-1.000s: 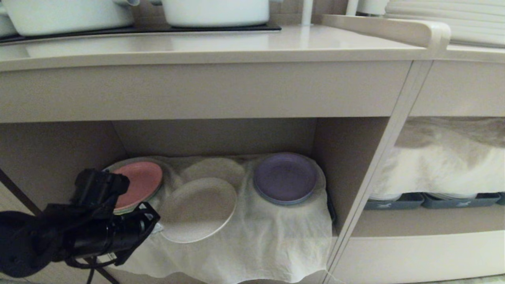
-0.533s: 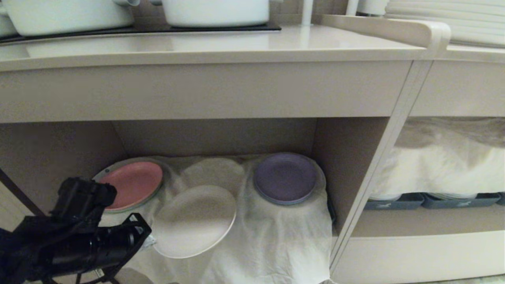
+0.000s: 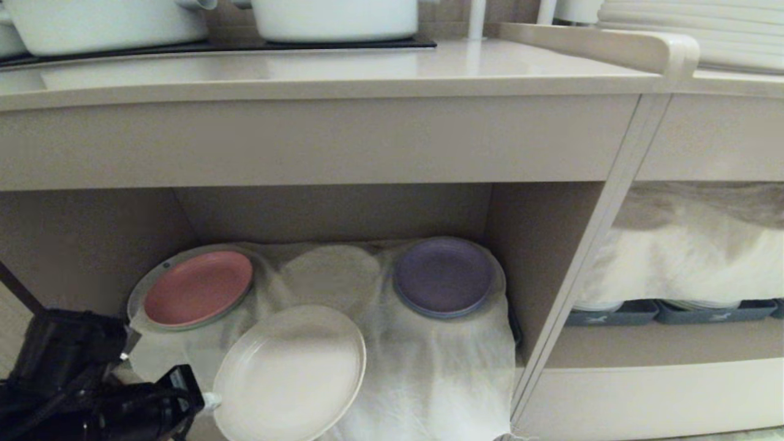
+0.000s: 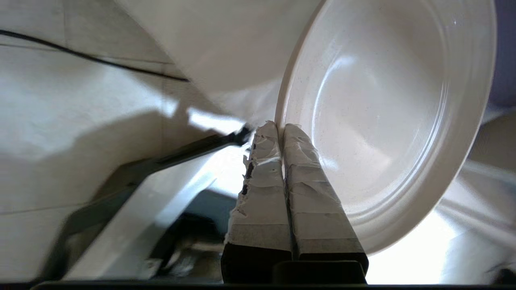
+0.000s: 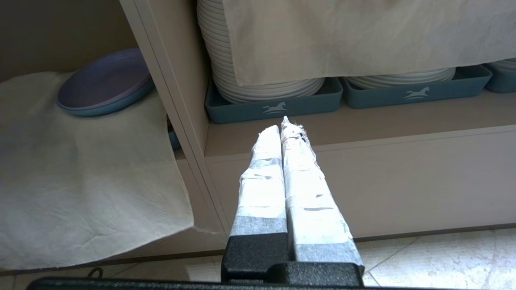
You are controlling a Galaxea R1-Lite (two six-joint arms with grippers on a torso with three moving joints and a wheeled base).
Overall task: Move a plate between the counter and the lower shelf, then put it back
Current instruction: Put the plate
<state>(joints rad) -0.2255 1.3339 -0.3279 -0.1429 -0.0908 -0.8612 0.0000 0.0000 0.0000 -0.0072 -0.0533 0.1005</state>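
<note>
The small cream plate [image 3: 291,373] hangs in front of the lower shelf [image 3: 343,211], out past the white cloth [image 3: 441,367], tilted with its face toward me. My left gripper [image 3: 208,401] at the bottom left is shut on the plate's left rim. In the left wrist view the taped fingers [image 4: 300,161] pinch the plate [image 4: 387,108] by its rim, one on each side. The counter [image 3: 318,73] runs across the top. My right gripper [image 5: 284,125] is shut on nothing, parked low before the neighbouring niche.
A pink plate [image 3: 197,288] and a purple plate [image 3: 442,277] lie on the cloth inside the niche. White pots [image 3: 334,18] stand on the counter's black panel. Stacked white plates sit in blue-grey trays [image 5: 274,106] at the right, under a cloth.
My left arm has drawn back and down toward the bottom left with the plate. The plate has come off the cloth and out of the niche, and the pink plate has stayed where it was.
</note>
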